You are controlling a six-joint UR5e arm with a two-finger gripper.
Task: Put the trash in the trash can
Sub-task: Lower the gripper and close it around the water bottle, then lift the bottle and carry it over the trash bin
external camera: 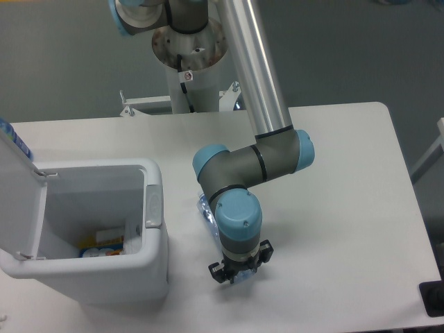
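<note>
The clear, blue-tinted plastic bottle (207, 211) lies on the white counter (347, 208) just to the right of the trash can (90, 236), and nearly all of it is hidden under my own wrist; what I can see of it is a short pale-blue stretch poking out at the upper left of the wrist housing and a faint blue glint between the black tips of my end effector (240, 275). So the bottle runs on a slant from up near the can's right wall down toward the near edge of the counter, with my end effector sitting over its lower end. My black fingers (217, 272) stand on either side of that glint, close in against it, but from this angle I cannot tell whether they are clamped on the bottle or only straddling it, nor whether it is lifted off the counter. The trash can stands at the counter's left side, just beside the bottle and apart from my end effector, its flip lid (17, 201) swung up and back on the left so the mouth is open. Down in the bottom of the can lie colourful scraps (104, 244), white, yellow and blue. My arm (253, 166) comes down from the grey pedestal (191, 62) behind the counter, past the can's far right corner, folding at the blue-capped elbow above the bottle.
</note>
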